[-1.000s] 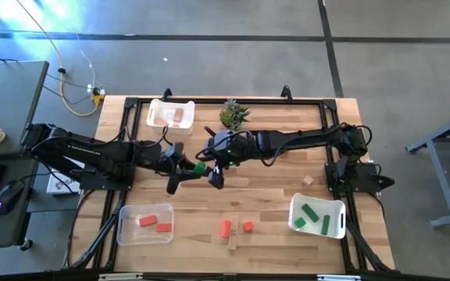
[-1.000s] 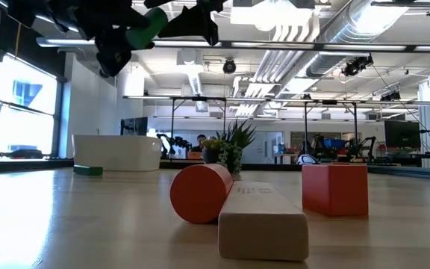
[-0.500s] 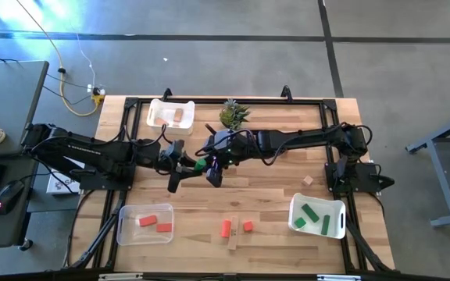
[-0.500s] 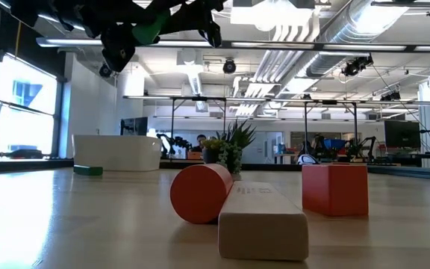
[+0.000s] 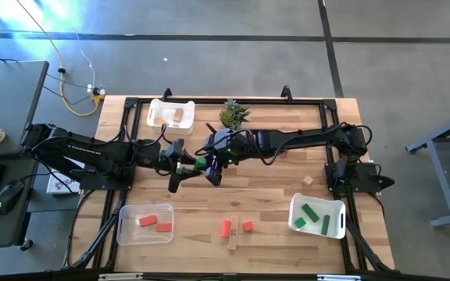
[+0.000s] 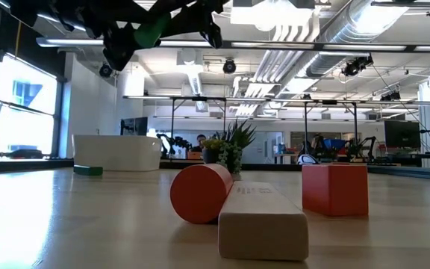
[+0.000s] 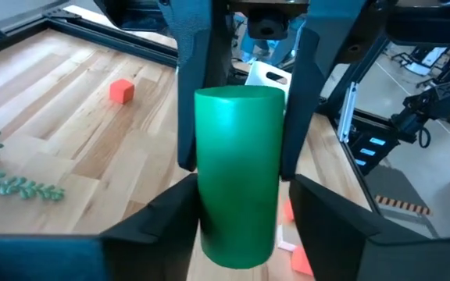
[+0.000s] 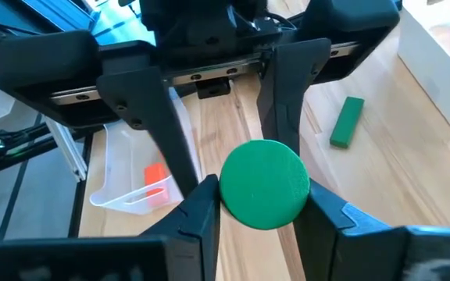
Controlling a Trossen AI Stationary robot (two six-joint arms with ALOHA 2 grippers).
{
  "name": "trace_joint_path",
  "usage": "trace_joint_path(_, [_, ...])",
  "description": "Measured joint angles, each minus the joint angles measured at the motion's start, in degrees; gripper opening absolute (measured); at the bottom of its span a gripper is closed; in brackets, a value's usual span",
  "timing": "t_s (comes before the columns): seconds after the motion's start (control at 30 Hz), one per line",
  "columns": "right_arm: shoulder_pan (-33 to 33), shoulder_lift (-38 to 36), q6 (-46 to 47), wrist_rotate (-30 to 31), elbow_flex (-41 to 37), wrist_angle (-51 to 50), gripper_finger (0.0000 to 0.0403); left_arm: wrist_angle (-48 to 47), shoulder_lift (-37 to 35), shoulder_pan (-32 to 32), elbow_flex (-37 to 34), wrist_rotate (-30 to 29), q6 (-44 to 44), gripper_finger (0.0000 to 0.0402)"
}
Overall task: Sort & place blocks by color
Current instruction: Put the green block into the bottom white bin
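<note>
Over the middle of the wood table, seen from high up, the left gripper and the right gripper meet in the air, with a green roll between them. A white bin at the far edge has a tan block in it, and a plant stands near it. A clear bin at the near left has two red blocks. Another white bin at the near right has green blocks. A tan cube lies on bare wood close to that bin. From table height, a red roll, a tan bar and a red cube sit close in front, and the green roll hangs up high. Behind is a big room with bright windows, silver pipes on the ceiling and desks far back. The left wrist camera shows the right gripper's fingers pressed tight on both sides of the green roll, while the left gripper's own fingers stand spread, loose around it. The right wrist camera shows the roll's round end clamped between the right gripper's own two fingers, and a green bar lying flat on the table.
</note>
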Motion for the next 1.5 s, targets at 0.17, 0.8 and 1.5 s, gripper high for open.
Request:
trace_joint_path(0.17, [0.0,0.0,2.2,0.6,0.0,-5.7,0.0100,-1.4,0.0,0.0,0.0,-0.2,-0.7,0.0221])
trace_joint_path(0.8, [9.2,0.0,16.1,-0.7,0.0,-40.5,0.0100,-8.0,0.0,0.0,0.0,-0.6,-2.3,0.0231])
trace_joint_path(1.5, [27.4,0.0,45.9,-0.4,0.0,-67.9,0.0100,-8.0,0.0,0.0,0.0,-0.6,-2.2,0.0225])
